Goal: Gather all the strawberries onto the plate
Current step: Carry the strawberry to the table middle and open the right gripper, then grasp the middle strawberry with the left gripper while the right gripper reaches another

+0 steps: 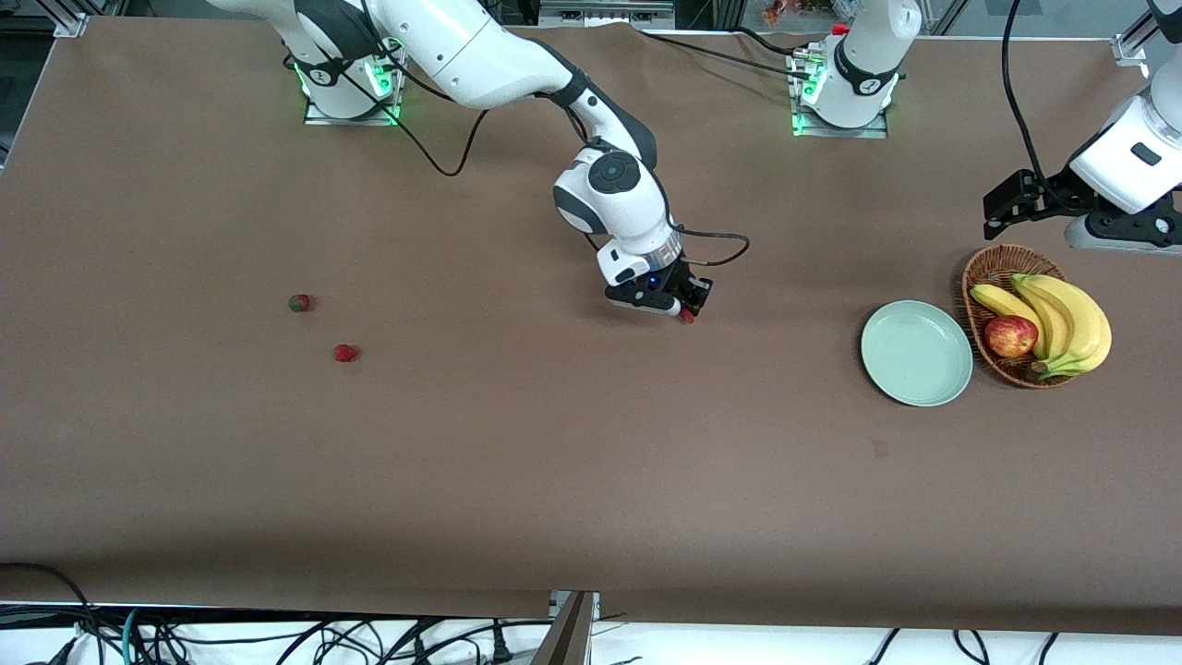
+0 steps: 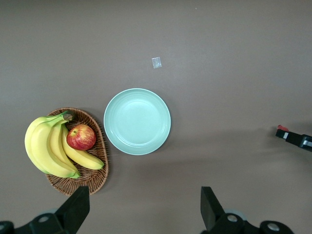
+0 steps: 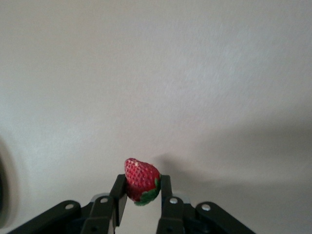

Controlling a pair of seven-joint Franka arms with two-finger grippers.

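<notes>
My right gripper (image 1: 687, 312) hangs low over the middle of the table, shut on a red strawberry (image 3: 141, 178) with a green cap that sticks out between its fingertips (image 3: 142, 183). Two more strawberries (image 1: 298, 302) (image 1: 344, 352) lie on the brown table toward the right arm's end. The pale mint-green plate (image 1: 916, 353) sits bare toward the left arm's end, beside the basket. My left gripper (image 2: 145, 209) waits high over that end, open and holding nothing, looking down on the plate (image 2: 137, 121).
A brown wicker basket (image 1: 981, 277) beside the plate holds bananas (image 1: 1062, 319) and a red-yellow apple (image 1: 1010, 335). A small pale scrap (image 2: 156, 62) lies on the table nearer to the front camera than the plate.
</notes>
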